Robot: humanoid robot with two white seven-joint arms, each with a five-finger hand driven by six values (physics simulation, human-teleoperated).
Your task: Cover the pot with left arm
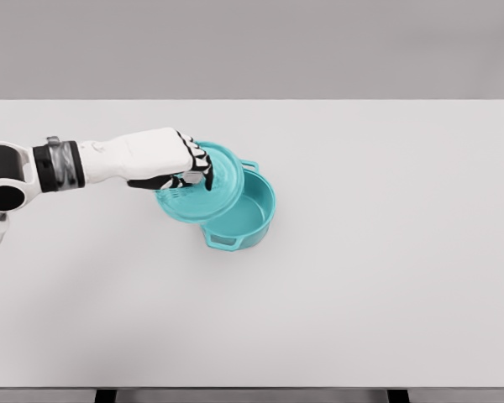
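Observation:
A teal pot (245,217) with two side handles stands on the white table (370,252), left of the middle. Its round teal lid (210,191) hangs tilted over the pot's left rim, covering only the left part of the opening. My left hand (193,172) reaches in from the left edge and is shut on the lid's top, fingers curled over where the knob sits. The knob itself is hidden under the hand. The pot's right half and its inside show open.
The table's far edge runs across the picture at the top, its near edge along the bottom. Nothing else stands on the table.

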